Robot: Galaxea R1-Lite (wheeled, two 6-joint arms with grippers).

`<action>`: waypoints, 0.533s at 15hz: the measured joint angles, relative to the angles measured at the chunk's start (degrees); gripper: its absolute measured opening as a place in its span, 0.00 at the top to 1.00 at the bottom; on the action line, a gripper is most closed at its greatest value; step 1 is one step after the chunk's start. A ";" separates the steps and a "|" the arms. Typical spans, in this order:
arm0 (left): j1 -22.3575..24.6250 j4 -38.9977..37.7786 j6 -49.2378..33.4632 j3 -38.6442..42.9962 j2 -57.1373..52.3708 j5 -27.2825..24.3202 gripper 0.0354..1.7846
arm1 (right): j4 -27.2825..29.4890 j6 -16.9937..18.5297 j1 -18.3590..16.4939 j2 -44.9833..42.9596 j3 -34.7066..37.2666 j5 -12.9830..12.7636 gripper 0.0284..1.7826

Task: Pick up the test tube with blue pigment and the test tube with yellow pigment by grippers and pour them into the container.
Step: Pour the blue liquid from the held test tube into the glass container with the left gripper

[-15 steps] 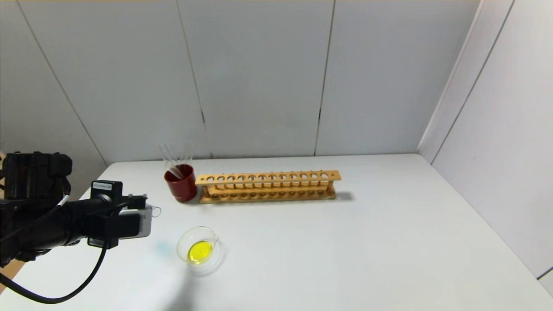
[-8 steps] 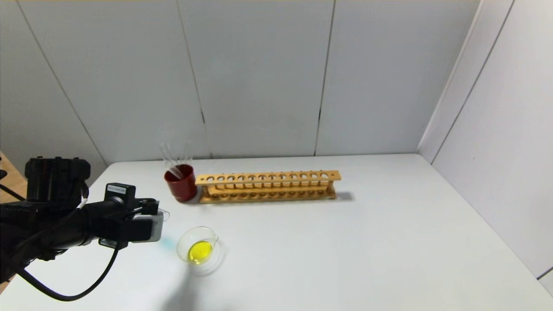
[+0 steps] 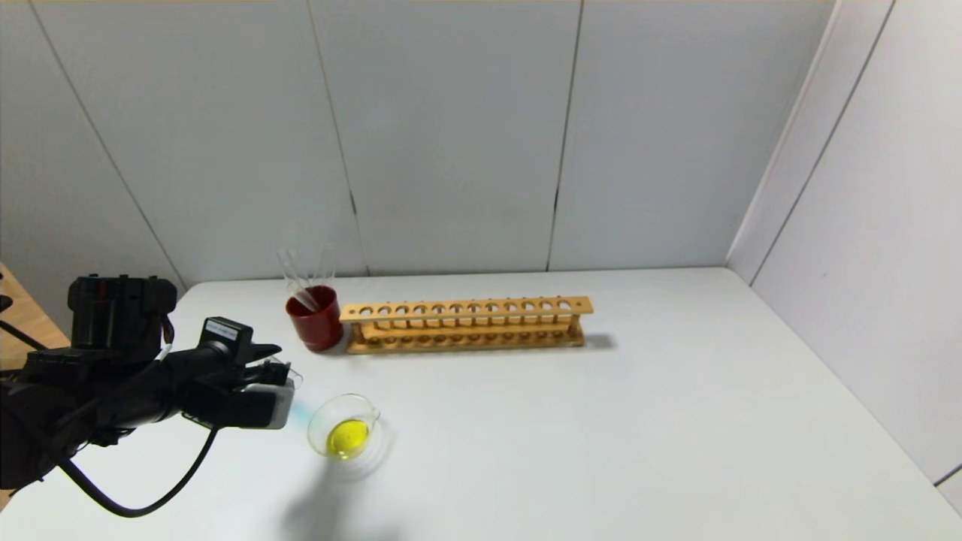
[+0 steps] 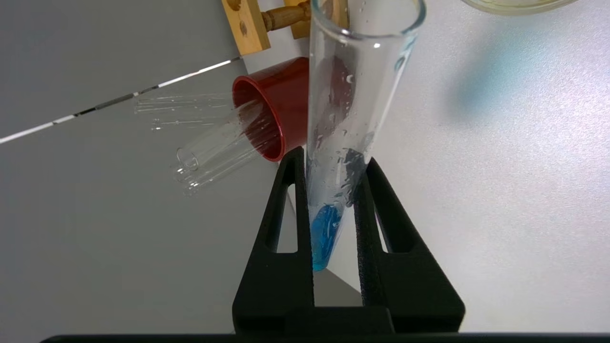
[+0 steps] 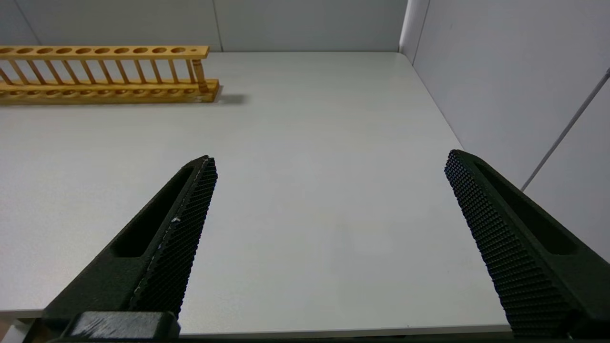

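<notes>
Head view: my left claw [image 3: 289,391], clamping the test tube with blue pigment [image 4: 343,124], is closing rightward on the container [image 3: 346,428], already holding yellow; pouring seems imminent. My right claw [image 5: 329,190] is gaping, idle.

No readable text anywhere. One small white label [image 3: 223,327] on the black block atop the left arm's wrist, near left of scene; print on it too small to make out.
</notes>
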 joint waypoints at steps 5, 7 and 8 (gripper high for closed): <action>-0.34 -4.00 0.45 -1.02 2.54 -0.43 0.84 | 0.00 0.00 0.00 0.00 0.00 0.00 0.02; -0.72 -4.64 0.33 -2.54 3.56 -0.59 0.84 | 0.00 0.00 0.00 0.00 0.00 0.00 0.02; -0.87 -4.69 0.44 -3.52 4.19 -0.76 0.84 | 0.00 0.00 0.00 0.00 0.00 0.00 0.02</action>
